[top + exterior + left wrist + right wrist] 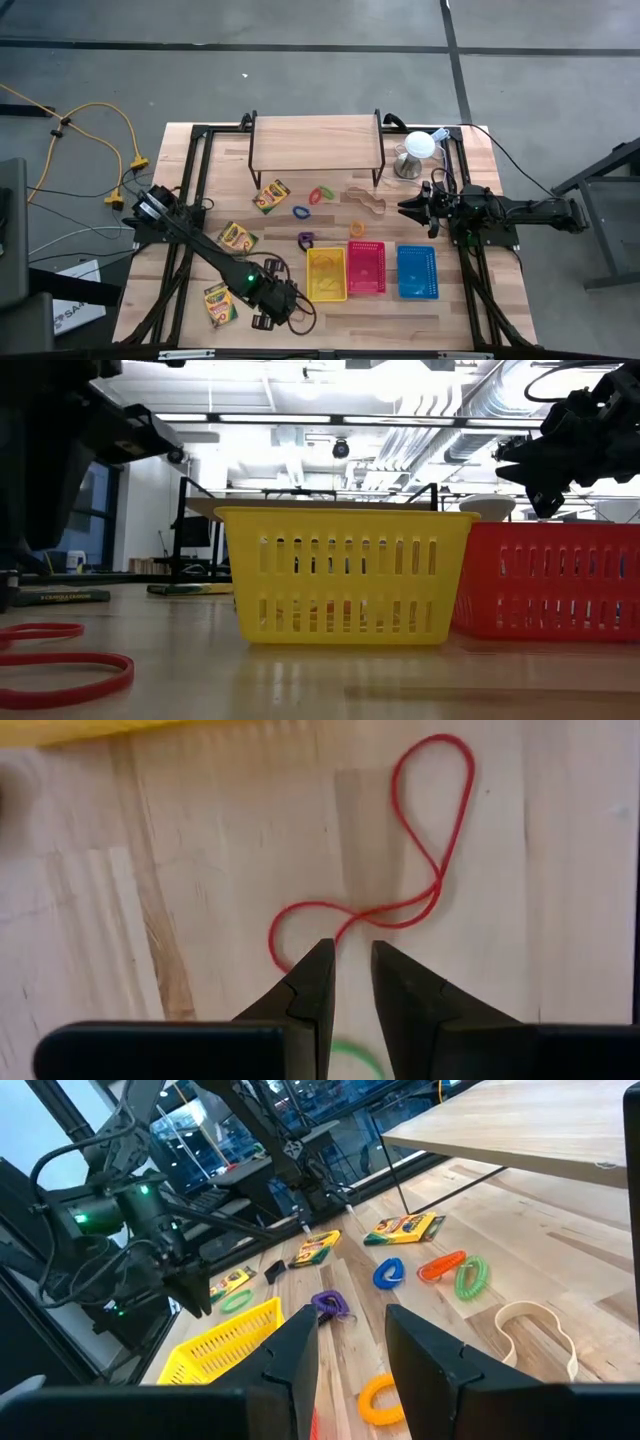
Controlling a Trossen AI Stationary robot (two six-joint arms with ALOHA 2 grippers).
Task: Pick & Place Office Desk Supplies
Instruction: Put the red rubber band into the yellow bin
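Rubber band (pixel 400 870), thin and red, lies in a twisted loop on the wooden surface (pixel 200 850), just ahead of the left pincer (pixel 350 975). This pincer hangs low, its two dark fingers a little apart and holding nothing. The surface is of light wood planks, and the floor around it is grey concrete.

From above, the left pincer (pixel 272 300) is just beside the yellow basket (pixel 326 273); the red basket (pixel 366 267) and the blue basket (pixel 417 271) stand further from it in one row. A crayon box (pixel 220 303) lies just beside the pincer on its other side.

The low view alone shows the room's bright ceiling lights and pipes. The right pincer (pixel 350 1345) is open and empty, raised, with coloured rings ahead of it. What lies inside the baskets is hard to make out.
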